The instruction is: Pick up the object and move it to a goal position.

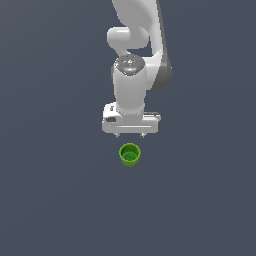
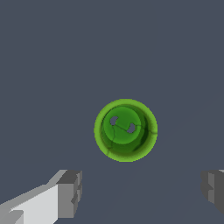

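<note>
the task looks barely begun, judging by how things lie. the green cup [image 1: 130, 154] stands upright on the flat grey bench [image 1: 50, 200], untouched, and nothing has lifted it. the gripper [image 1: 130, 135] hangs above the bench with its fingertips pointing down, and the cup sits a little forward of them in the exterior view, near but apart. no bench edge or corner shows in either view, so the cup's place can only be given against the arm: just in front of the white gripper body, roughly on its centre line.

in the wrist view the jaws stand wide, the two dark fingers [image 2: 70, 192] far apart at opposite sides, with a gap plainly broader than the cup [image 2: 126, 130]. the cup does not lie between them; it sits off to one side of the line joining the fingertips.

what is left, by this reckoning, is nearly everything: bringing the gripper over the cup, lowering, closing on it, lifting, and carrying it to the goal. no goal marker can be seen in either view.

as for the container, the cup's mouth faces up and its thin rim is whole. inside, only the green floor shows, with two pale spots and some dark lines on it; whether these are marks or reflections cannot be told. it appears to hold nothing.
</note>
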Robot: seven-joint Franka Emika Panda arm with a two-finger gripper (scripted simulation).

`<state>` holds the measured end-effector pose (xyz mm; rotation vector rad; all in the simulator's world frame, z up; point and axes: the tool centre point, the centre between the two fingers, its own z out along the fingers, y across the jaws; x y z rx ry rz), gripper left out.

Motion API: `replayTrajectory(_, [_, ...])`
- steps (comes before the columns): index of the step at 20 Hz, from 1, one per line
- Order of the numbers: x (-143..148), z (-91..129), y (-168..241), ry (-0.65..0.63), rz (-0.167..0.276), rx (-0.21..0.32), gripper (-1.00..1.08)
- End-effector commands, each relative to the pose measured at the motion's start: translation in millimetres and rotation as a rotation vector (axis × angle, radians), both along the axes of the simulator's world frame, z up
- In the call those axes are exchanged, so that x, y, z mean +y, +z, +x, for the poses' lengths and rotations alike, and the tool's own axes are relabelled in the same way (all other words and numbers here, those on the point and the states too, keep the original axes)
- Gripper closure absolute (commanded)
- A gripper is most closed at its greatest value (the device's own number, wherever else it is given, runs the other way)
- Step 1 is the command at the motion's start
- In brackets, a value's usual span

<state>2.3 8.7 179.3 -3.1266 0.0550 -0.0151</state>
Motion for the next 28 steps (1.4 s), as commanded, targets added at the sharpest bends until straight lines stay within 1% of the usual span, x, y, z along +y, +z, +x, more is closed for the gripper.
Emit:
replayTrajectory(1, [0, 0, 0, 0.0, 0.0, 0.0, -0.2])
replayTrajectory(8, [9, -3, 0, 0.001, 0.017, 0.013, -0.2])
replayTrajectory(12, [9, -2, -1, 0.0, 0.015, 0.015, -0.2])
replayTrajectory(16, [11, 0, -3, -0.008, 0.01, 0.029, -0.2])
replayTrajectory(23, [16, 10, -13, -0.038, -0.017, 0.083, -0.2])
replayTrajectory(28, [22, 19, -25, -0.075, -0.057, 0.142, -0.2])
